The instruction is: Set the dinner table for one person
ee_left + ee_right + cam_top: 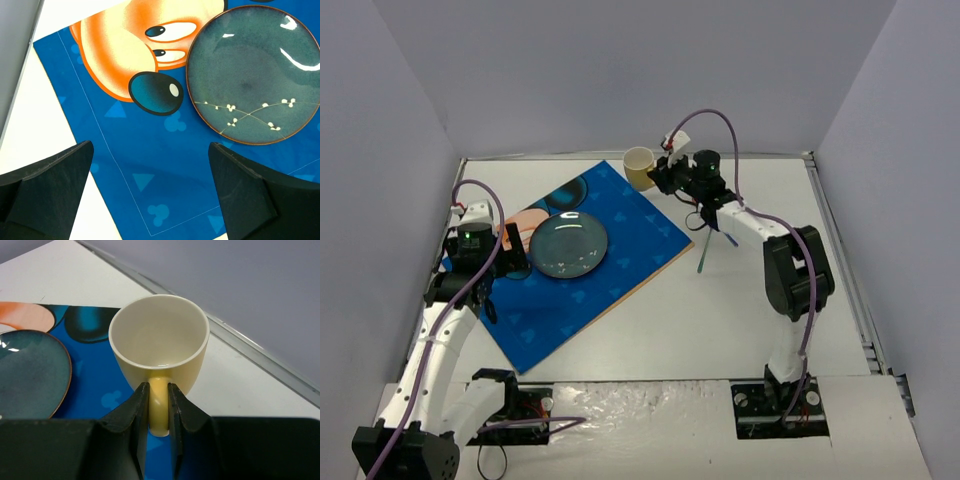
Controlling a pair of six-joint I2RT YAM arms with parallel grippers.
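A: Which step is this?
B: Placing the cup, I judge. The right claw (157, 388) is pinched narrow on the handle (159, 412). The cup (158, 335) is held upright at the far corner of the mat (125, 165), partly over the mat and partly over bare surface (740, 310).
A: Is it down yet?
B: Hard to tell. The wrist view hides its base, so it may be resting or still above the mat.
A: And the left claw (150, 146)?
B: Spread wide and holding nothing. It hovers over the mat's left edge, beside the plate (252, 75), which sits mid-mat.
A: The surface itself?
B: White and rimmed, it runs under the mat and well beyond it on the right. Thin sticks (704, 252), perhaps cutlery, lie on it just off the mat's right edge.
A: Next?
B: Once the cup is down, the claw must part enough to free the handle, then back straight away so it doesn't tip the cup. After that, the sticks look like the thing to bring onto the mat beside the plate.
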